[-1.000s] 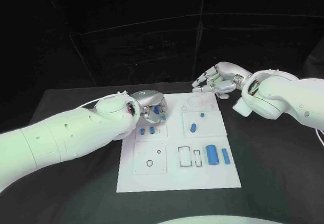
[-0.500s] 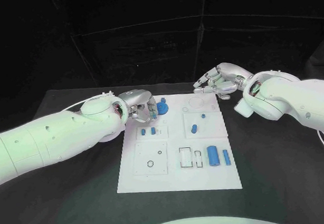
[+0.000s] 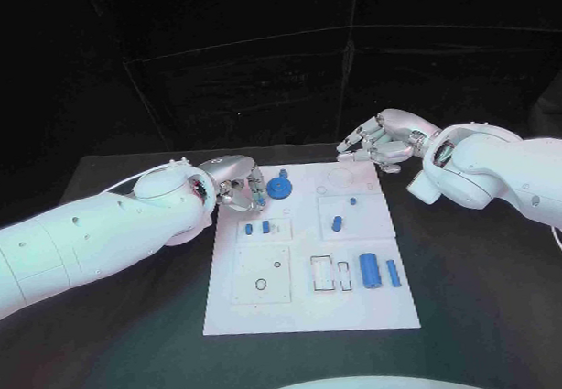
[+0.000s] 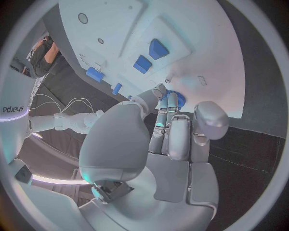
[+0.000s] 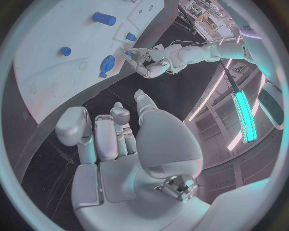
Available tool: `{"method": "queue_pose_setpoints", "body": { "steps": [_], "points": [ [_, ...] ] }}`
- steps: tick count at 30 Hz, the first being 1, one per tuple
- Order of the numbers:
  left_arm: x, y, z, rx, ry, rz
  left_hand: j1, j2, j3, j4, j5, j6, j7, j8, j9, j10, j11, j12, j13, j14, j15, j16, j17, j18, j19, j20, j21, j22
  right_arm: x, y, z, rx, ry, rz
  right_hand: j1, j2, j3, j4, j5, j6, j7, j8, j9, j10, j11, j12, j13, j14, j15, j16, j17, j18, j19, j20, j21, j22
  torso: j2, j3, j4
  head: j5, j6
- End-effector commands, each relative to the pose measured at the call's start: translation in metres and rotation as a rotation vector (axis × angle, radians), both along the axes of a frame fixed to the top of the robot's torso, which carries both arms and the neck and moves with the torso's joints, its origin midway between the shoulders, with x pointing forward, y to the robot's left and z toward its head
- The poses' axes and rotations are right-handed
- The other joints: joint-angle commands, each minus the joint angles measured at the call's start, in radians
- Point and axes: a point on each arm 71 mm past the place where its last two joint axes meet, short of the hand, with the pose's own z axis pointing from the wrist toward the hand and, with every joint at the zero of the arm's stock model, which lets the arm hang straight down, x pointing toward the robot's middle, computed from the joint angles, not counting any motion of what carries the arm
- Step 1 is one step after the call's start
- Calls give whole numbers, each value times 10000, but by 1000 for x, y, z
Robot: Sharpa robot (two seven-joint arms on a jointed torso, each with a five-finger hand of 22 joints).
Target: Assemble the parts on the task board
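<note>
The left hand [image 3: 238, 191] is at the far left corner of the white board [image 3: 312, 313]. Its fingertips [image 4: 171, 102] touch a small blue peg [image 3: 280, 189], but I cannot tell if they pinch it or just rest on it. The right hand [image 3: 380, 143] hangs over the far right corner with fingers curled and nothing in them. To do this well, I think the left hand should hold the peg upright, line it up over its spot, and push down gently.
</note>
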Motion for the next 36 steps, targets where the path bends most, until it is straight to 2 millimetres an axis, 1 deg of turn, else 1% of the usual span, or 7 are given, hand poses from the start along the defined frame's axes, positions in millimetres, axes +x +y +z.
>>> {"method": "queue_pose_setpoints", "body": {
  "steps": [1,3,8,12,26,30,36],
  "points": [
    [2,1,-1,69,250,132,-88,-1,-22,-3,-18,92,5,-68,-17,64,-29,-32,-12,312,-42,4,-9,-167,75,-11,42,10,0,1,1,28,-61,76,67,15,-61,-15,19,-76,-8,48,-15,-85,1,-65,-15,288,-30,-45,2,138,-100,-4,-43,-16,-2,-1,-4,-13,7],
    [3,1,-2,112,299,150,-88,-1,-22,-3,-18,92,5,-68,-17,64,-29,-32,-12,312,-42,4,-9,-167,75,-11,42,10,0,1,2,28,-62,74,67,15,-61,-15,19,-76,-8,48,-15,-85,1,-65,-15,288,-30,-45,2,138,-100,-4,-43,-16,4,-6,-2,-3,-15],
    [3,0,-4,188,417,113,-88,-1,-22,-3,-18,92,5,-68,-17,64,-29,-32,-12,312,-42,4,-9,-167,75,-11,42,10,0,1,2,30,-61,82,67,15,-61,-15,19,-76,-8,48,-15,-85,1,-65,-15,288,-30,-45,2,138,-100,-4,-43,-16,-5,-1,1,56,-36],
    [3,-1,-5,236,499,85,-80,-2,-15,-12,-18,89,5,-82,-22,64,-30,-50,-19,311,-42,-3,-20,-168,75,-11,50,22,0,1,2,32,-62,88,67,15,-61,-15,19,-76,-8,48,-15,-85,1,-65,-15,288,-30,-45,2,138,-100,-4,-43,-16,-6,2,-2,48,-41],
    [1,-1,-6,341,655,111,-78,-1,-13,-14,-18,92,5,-84,-23,67,-30,-55,-20,309,-42,-7,-28,-171,78,-11,63,38,0,1,2,32,-61,95,67,15,-61,-15,19,-76,-8,48,-15,-85,1,-65,-15,288,-30,-45,2,138,-100,-4,-43,-16,4,-9,0,40,-66],
    [1,0,-6,382,690,170,-78,-1,-13,-14,-18,92,5,-84,-23,67,-30,-55,-20,309,-42,-7,-28,-171,78,-11,63,38,0,2,2,33,-62,95,67,15,-61,-15,19,-76,-8,48,-15,-85,1,-65,-15,288,-30,-45,2,138,-100,-4,-43,-16,-5,1,-5,58,-85],
    [1,0,-7,456,786,181,-76,5,-8,-16,-18,103,4,-87,-24,79,-31,-63,-23,310,-43,-7,-30,-172,78,-11,69,47,0,2,1,32,-63,90,67,15,-61,-15,19,-76,-8,48,-15,-85,1,-65,-15,288,-30,-45,2,138,-100,-4,-43,-16,1,-4,0,59,-96]
  ]
}}
